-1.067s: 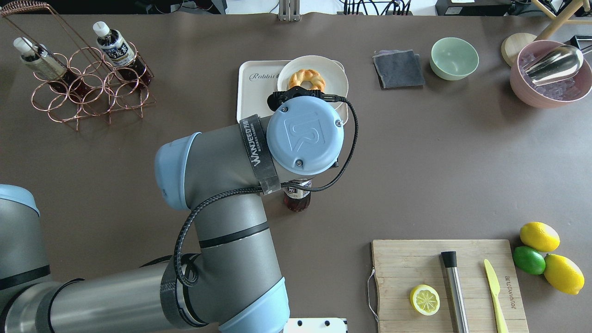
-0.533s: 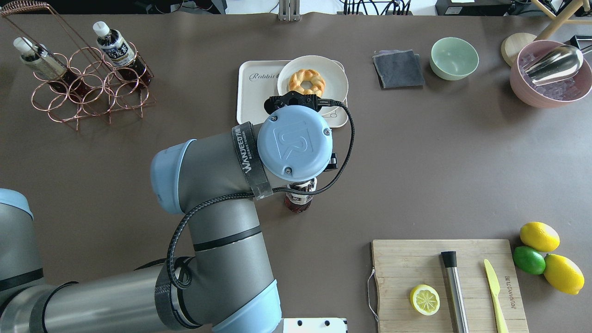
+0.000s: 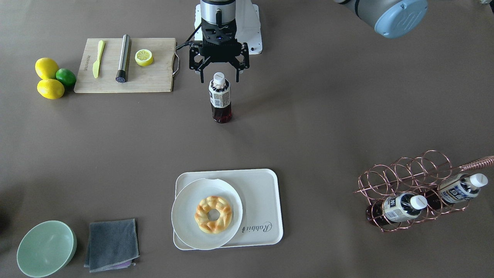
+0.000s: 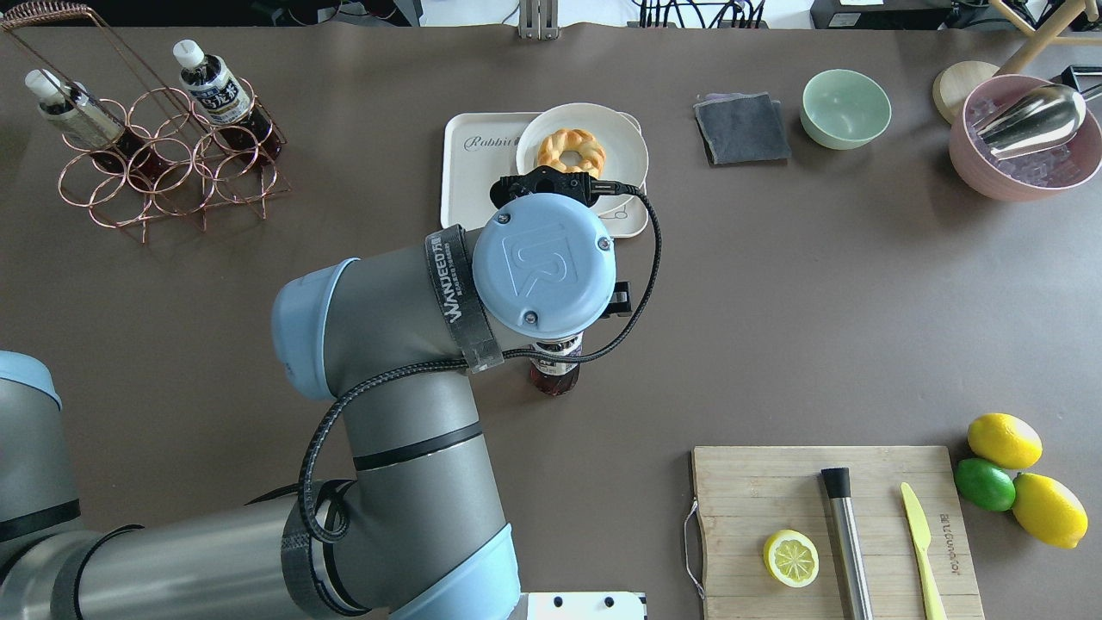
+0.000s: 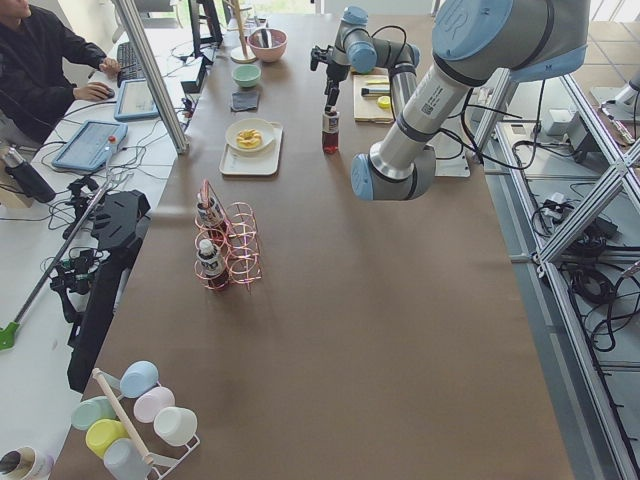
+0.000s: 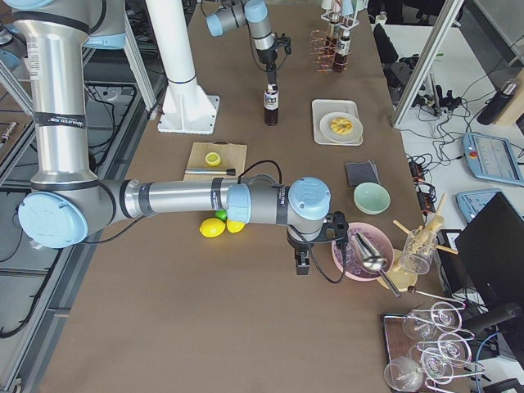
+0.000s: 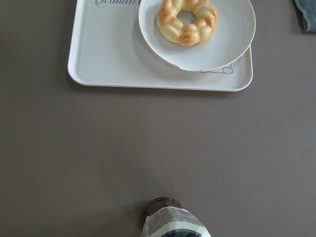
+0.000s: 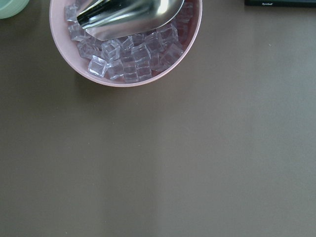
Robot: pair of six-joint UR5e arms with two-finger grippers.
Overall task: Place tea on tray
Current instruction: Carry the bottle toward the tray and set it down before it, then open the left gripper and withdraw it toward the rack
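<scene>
The tea bottle [image 3: 220, 101] stands upright on the bare table, between the robot and the tray [image 3: 258, 193]. My left gripper [image 3: 219, 80] is open, with its fingers on either side of the bottle's white cap and apart from it. In the overhead view the wrist hides most of the bottle [image 4: 555, 376]. The left wrist view shows the bottle's lower part at the bottom edge and the tray [image 7: 108, 54] ahead. A round plate with a doughnut [image 3: 206, 212] takes up half of the tray. My right gripper [image 6: 301, 262] hangs beside the pink ice bowl; I cannot tell whether it is open.
Two more tea bottles lie in a copper wire rack [image 3: 417, 193]. A cutting board [image 3: 154, 77] holds a lemon half, a steel muddler and a yellow knife. Lemons and a lime [image 3: 50, 77], a green bowl [image 3: 46, 247], a grey cloth [image 3: 112, 243] and a pink ice bowl [image 4: 1024, 185] ring the table.
My left wrist has shifted a little to the left in the overhead view. The bottle stands at almost the same spot.
</scene>
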